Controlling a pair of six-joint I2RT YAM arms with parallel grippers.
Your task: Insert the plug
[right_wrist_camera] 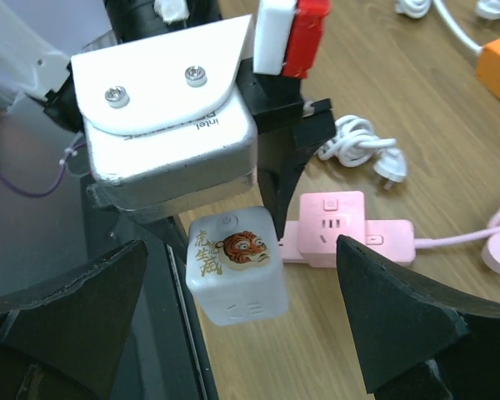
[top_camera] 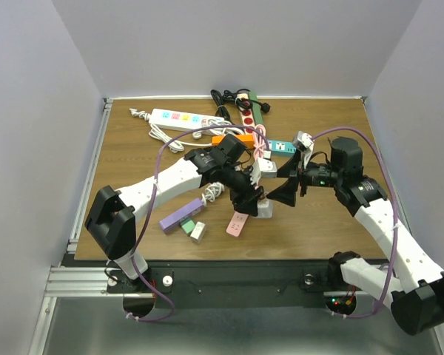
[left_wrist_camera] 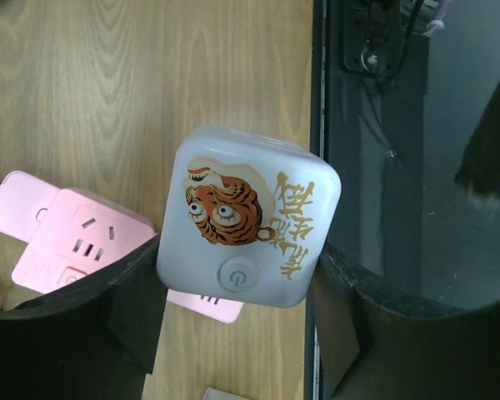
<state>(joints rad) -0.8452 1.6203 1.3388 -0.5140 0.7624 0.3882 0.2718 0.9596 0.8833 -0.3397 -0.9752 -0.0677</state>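
Observation:
A white cube socket (left_wrist_camera: 250,208) with a tiger picture and a power button hangs above the table, and my left gripper (left_wrist_camera: 242,292) is shut on its two sides. The same cube (right_wrist_camera: 233,275) shows in the right wrist view, apart from my right gripper (right_wrist_camera: 237,267), whose wide open jaws hold nothing. From above, the cube (top_camera: 263,209) sits under the left gripper (top_camera: 253,201), with the right gripper (top_camera: 287,183) just to its right. A white plug (right_wrist_camera: 389,169) with a coiled cable lies loose on the wood behind.
A pink power strip (right_wrist_camera: 333,229) lies flat below and just left of the cube. A purple strip (top_camera: 181,216) lies to the left. White (top_camera: 179,118), orange (top_camera: 233,138) and teal (top_camera: 281,146) strips with tangled cables fill the back. The table's near edge (left_wrist_camera: 315,167) runs some way in front of the cube.

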